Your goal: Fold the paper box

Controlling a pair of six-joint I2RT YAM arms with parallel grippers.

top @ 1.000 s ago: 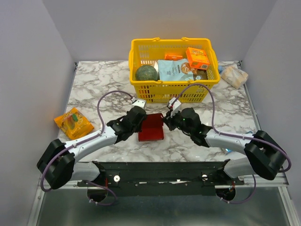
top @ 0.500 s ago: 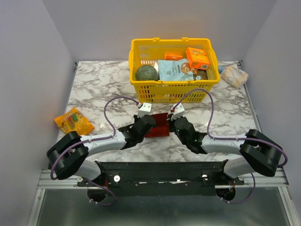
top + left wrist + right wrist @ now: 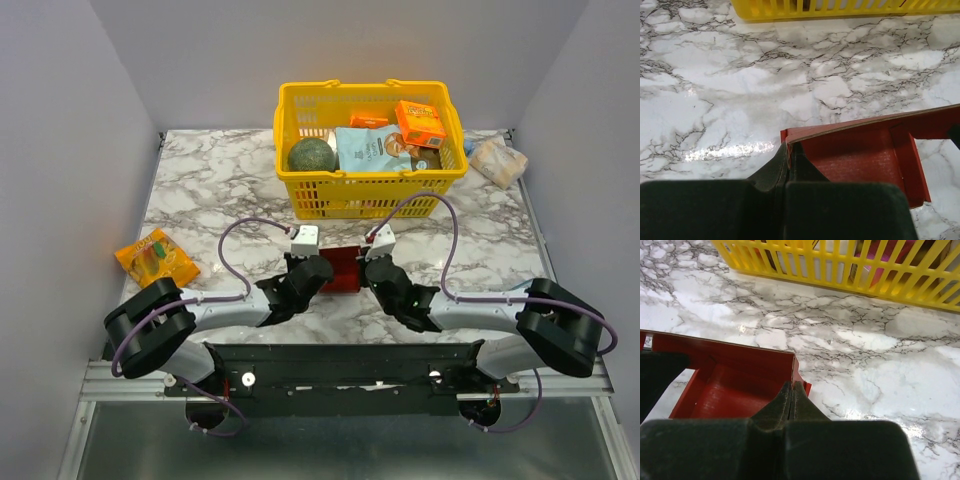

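Top view. The red box [image 3: 341, 268] lies just in front of the yellow basket [image 3: 360, 197], level with its middle, on the marbled surface [image 3: 200, 190]. It is partly formed: a flat floor with thin walls standing up round it.

The left gripper [image 3: 320, 270] meets the box on its left side. The left wrist view shows the jaws pressed together on the upper edge of a red wall at a corner, with the cardboard pinched between them. The right gripper [image 3: 368, 270] meets the box on its right side. The right wrist view shows its jaws likewise clamped on a thin wall edge at the corner nearest that camera. The two grippers face each other across the box.

Whether the floor of the box touches the surface cannot be told.

Inside the basket: a dark green ball [image 3: 312, 155], a pale blue pouch [image 3: 368, 148] and an orange carton [image 3: 420, 122]. An orange packet [image 3: 155, 261] lies well to the basket's front left, and a clear-wrapped parcel [image 3: 498, 160] sits just to the basket's right.
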